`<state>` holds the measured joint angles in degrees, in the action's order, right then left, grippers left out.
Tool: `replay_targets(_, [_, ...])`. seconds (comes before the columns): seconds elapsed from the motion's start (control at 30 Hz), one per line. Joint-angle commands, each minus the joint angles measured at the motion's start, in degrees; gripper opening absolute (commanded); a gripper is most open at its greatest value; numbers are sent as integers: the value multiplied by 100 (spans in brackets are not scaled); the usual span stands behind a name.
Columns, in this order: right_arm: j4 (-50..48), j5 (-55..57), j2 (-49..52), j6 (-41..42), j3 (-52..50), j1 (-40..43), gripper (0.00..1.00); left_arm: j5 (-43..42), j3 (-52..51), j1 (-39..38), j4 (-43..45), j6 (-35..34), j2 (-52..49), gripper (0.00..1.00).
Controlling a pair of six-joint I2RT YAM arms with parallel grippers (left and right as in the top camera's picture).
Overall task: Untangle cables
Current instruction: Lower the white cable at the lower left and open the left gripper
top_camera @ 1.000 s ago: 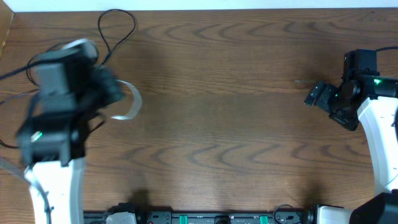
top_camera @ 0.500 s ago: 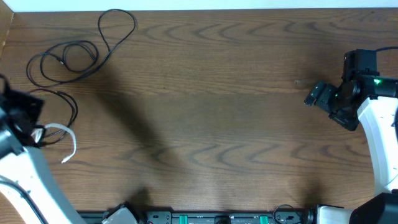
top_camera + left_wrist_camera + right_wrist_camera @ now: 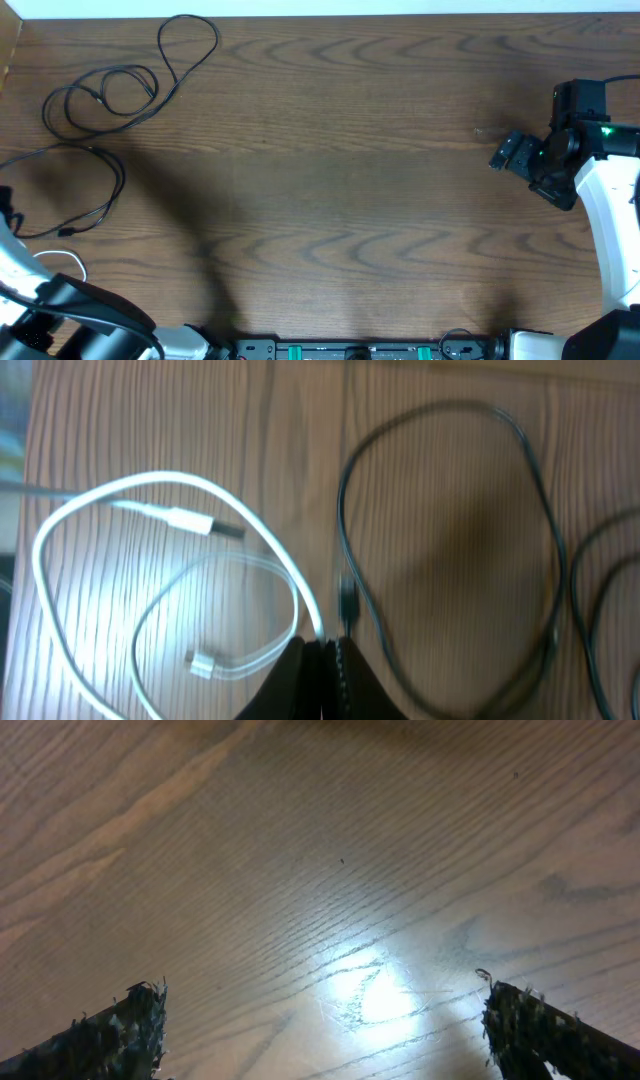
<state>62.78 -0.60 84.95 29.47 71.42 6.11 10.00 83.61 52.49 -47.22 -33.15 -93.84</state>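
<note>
The white cable (image 3: 175, 476) lies in two loose loops at the table's (image 3: 350, 200) near-left edge, both of its plugs free on the wood. One stretch runs into the tips of the left gripper (image 3: 322, 645), whose jaws are pressed together on it. A small black plug (image 3: 347, 600) lies on the table well below those tips.

The two black cables occupy the far-left corner. One (image 3: 160, 42) is coiled in overlapping loops; the other (image 3: 121, 182) curves below it.

The right gripper (image 3: 320, 988) hangs over bare wood at the right side, well apart from all cables, with its jaws spread wide and nothing between them.
</note>
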Motion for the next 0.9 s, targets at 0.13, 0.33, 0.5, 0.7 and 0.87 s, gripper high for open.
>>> replay_targets(0.13, [0,24,-83,-42,15,33,99,164,-4,466,1082,688,-85,8])
replay_targets(0.33, [0,24,-83,-42,15,33,99,162,-4,531,1523,1034,-254,7])
replay_targets(0.5, [0,24,-83,-42,15,33,99,103,-4,531,1346,997,-658,8])
replay_targets(0.7, [0,24,-83,-42,15,33,99,118,-4,535,1215,879,-1167,8])
replay_targets(0.87, [0,24,-83,-42,15,33,99,-501,-4,535,1469,1102,-1445,7])
